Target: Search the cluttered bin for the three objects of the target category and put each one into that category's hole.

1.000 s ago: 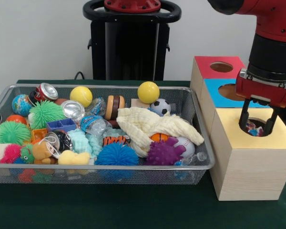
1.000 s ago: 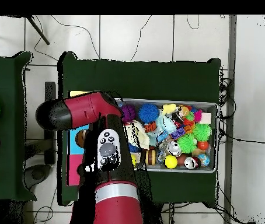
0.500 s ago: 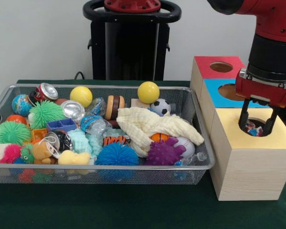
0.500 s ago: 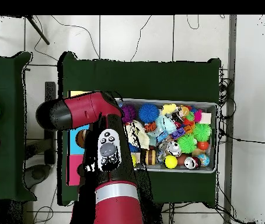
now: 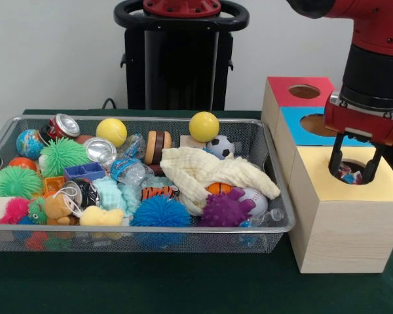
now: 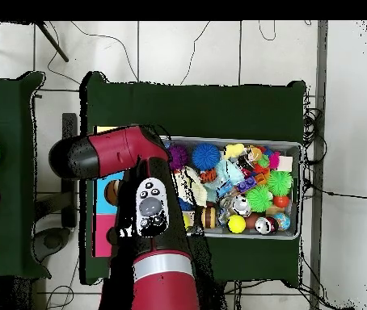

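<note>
Same height as a second ago, claw (image 5: 354,171) wide and empty over yellow box's hole (image 5: 351,171).

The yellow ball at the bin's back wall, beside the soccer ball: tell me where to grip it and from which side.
Grip the yellow ball across its middle, coming straight down from above. It sits on top of the clutter with its upper half bare. The mesh bin wall stands close behind it and the soccer ball is beside it, so a side approach looks cramped.
</note>
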### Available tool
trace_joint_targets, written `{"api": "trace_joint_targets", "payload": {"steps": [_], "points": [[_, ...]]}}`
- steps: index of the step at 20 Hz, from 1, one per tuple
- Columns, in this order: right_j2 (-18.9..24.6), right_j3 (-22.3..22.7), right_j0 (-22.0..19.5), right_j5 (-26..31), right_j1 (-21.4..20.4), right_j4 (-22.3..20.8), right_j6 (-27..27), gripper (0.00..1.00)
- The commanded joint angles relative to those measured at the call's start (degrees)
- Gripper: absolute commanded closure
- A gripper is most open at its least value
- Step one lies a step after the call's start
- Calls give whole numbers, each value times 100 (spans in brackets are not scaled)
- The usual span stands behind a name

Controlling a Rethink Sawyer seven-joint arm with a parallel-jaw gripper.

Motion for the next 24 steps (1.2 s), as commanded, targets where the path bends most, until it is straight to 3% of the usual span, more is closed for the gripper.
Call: {"api": "trace_joint_targets", "payload": {"steps": [1,24], "points": [[619,193,-284,1435,-444,219,-984,0],[702,204,-367,1298,-403,-17,-927,0]]}}
